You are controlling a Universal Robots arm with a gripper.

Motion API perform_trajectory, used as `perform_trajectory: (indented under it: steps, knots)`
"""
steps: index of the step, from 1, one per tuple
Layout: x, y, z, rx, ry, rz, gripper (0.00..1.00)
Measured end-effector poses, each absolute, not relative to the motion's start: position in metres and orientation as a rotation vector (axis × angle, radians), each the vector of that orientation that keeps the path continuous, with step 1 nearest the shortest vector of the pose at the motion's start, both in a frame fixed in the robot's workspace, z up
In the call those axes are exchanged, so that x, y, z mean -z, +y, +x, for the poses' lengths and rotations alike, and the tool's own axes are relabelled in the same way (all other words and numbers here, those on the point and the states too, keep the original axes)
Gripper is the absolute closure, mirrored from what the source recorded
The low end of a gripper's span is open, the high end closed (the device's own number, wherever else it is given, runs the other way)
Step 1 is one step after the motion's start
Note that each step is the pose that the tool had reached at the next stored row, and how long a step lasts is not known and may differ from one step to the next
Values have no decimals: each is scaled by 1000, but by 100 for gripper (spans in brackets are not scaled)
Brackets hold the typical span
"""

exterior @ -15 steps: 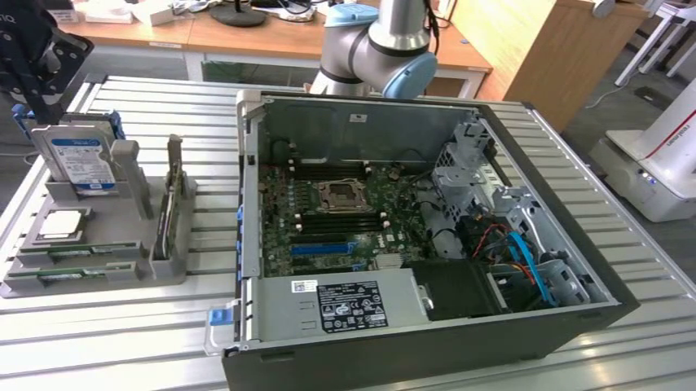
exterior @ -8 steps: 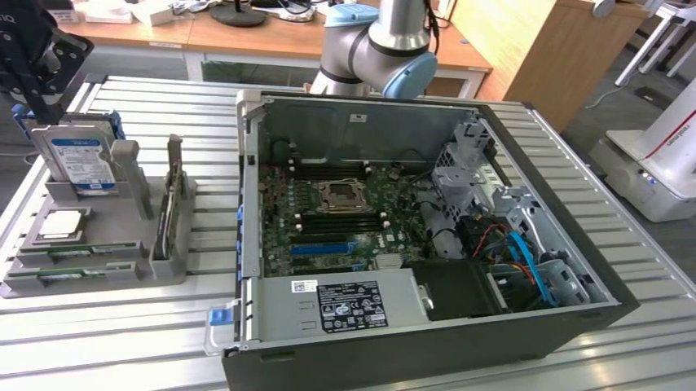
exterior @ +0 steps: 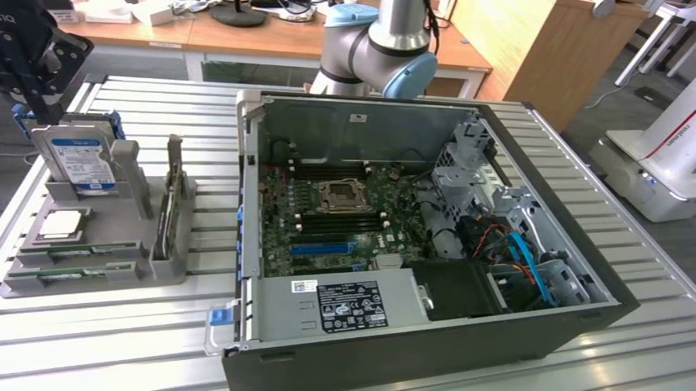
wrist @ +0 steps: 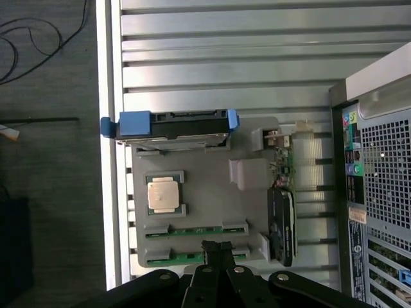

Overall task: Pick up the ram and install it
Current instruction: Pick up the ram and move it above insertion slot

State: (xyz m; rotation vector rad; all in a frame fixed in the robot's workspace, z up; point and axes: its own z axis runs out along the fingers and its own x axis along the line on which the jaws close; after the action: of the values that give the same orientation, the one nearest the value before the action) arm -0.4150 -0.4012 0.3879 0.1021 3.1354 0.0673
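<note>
**Exterior view**
- gripper: the dark two-finger gripper (exterior: 44, 98) hangs high over the tray. It is clenched and holds nothing.
- tray: a grey moulded plastic tray (exterior: 130, 273) sits at the exterior view's left of the open black computer case (exterior: 435, 342).
- ram: a slim, long green circuit-board strip (exterior: 65, 278) stands on its long edge in the slot at the tray's near edge. It is well apart from the gripper and lower.
- second strip: a matching green strip (exterior: 55, 257) lies parallel, just beside the ram.
- neighbours: a square silver processor chip (exterior: 60, 224) lies flat. A boxy hard drive with a blue-white label (exterior: 71, 159) stands upright.

**Wrist view**
- fingertips: the black fingertips (wrist: 210, 247) are pressed together and empty.
- ram versus fingers: the fingertips appear between the two green strips, crossing the ram near its middle.
- long axis: it runs parallel to the hard drive's long edge and crosswise to the fingers.
- contact: judged none, since the gripper looks well above the tray.
- other: a dark expansion card (wrist: 281, 221) stands on edge at the tray's case-side rim.
</note>
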Motion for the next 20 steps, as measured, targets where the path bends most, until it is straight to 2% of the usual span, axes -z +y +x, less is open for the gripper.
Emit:
perform_trajectory:
  steps: [20]
  knots:
    - [-388,-401,-415,-67,3139,-7,89]
